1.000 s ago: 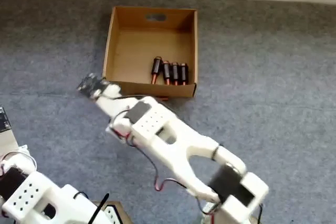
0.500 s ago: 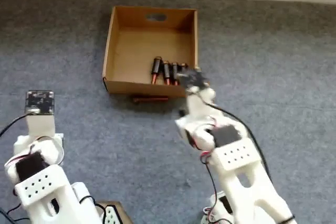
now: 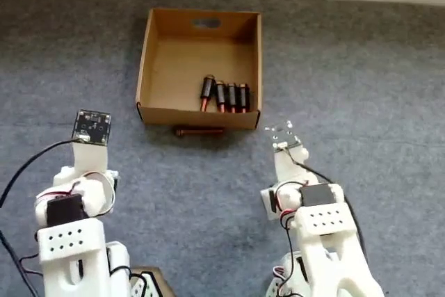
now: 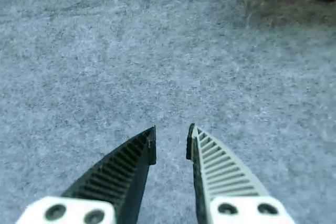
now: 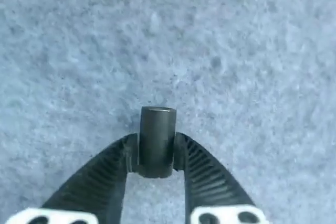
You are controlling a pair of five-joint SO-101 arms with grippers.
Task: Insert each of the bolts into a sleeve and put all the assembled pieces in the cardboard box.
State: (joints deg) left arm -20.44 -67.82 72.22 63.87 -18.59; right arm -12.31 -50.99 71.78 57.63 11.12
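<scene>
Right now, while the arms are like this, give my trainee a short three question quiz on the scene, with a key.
1. True or false: the right gripper is shut on a dark cylindrical sleeve.
2. How many assembled pieces lie in the open brown cardboard box?
3. The loose copper-coloured bolt lies: A) inside the box; B) on the grey carpet just outside the box's near wall; C) balanced on the box's rim.
Key: 1 false; 2 four; 3 B.
</scene>
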